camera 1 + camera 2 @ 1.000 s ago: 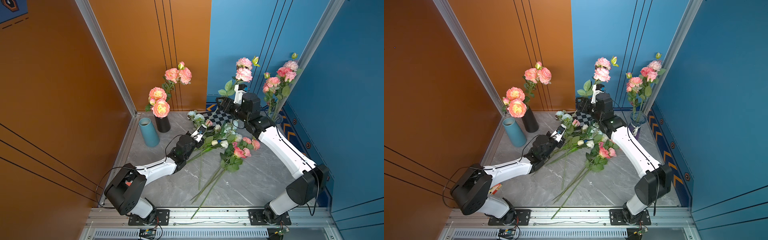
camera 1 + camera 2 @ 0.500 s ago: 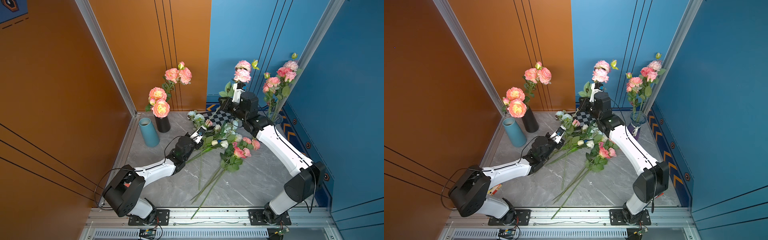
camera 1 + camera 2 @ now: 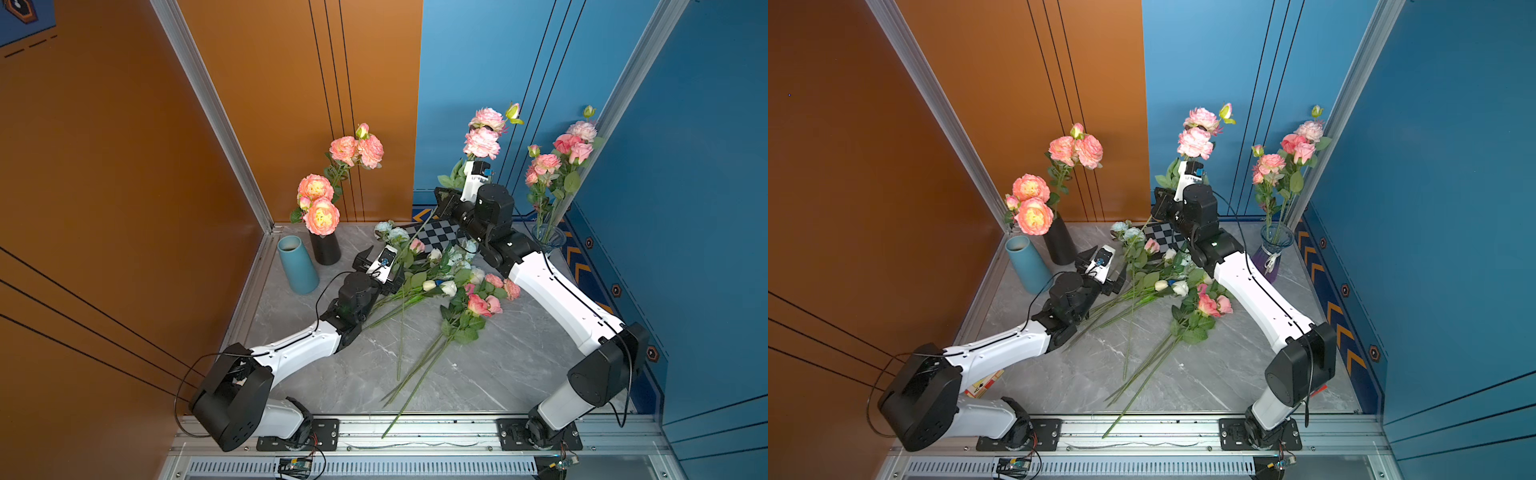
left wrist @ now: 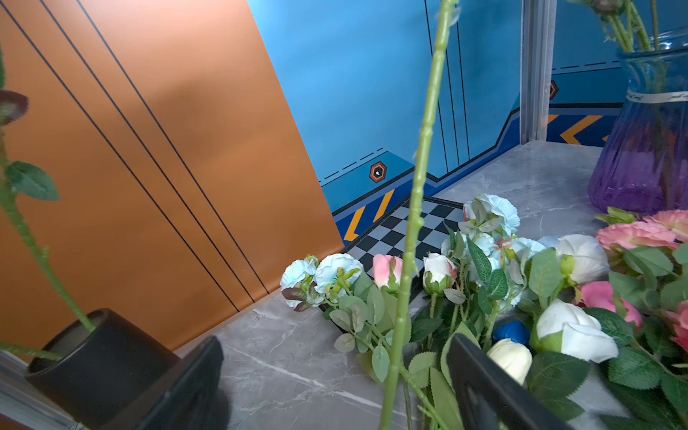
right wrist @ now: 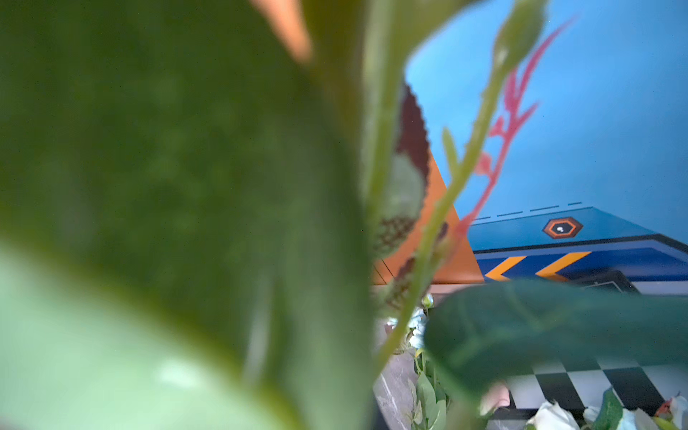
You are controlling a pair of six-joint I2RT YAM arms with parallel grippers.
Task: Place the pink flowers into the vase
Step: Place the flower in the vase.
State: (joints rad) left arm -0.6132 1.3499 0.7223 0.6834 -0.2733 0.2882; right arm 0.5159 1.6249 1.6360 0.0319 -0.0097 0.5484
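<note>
My right gripper [image 3: 444, 201] [image 3: 1160, 205] is shut on the stem of a pink flowers sprig [image 3: 482, 141] [image 3: 1196, 141] and holds it upright near the back wall. The stem's lower part [image 4: 420, 186] runs down between the fingers of my left gripper [image 3: 386, 264] [image 4: 335, 372], which is open and clear of it. Leaves fill the right wrist view and hide that gripper's jaws. The glass vase [image 3: 548, 239] [image 3: 1273, 249] [image 4: 647, 149], blue over purple, stands at the back right with pink flowers [image 3: 557, 158] in it. More pink flowers [image 3: 482, 303] lie on the table.
A black vase [image 3: 326, 247] with peach blooms and an empty teal vase [image 3: 297, 266] stand at the back left. White roses [image 3: 440, 286] and pale blue sprays [image 3: 390, 232] lie heaped mid-table over a checkered board [image 3: 436, 235]. Long stems reach the front rail.
My right gripper has shut on the raised stem and risen slightly. My left gripper has opened and let go of the stem's lower part.
</note>
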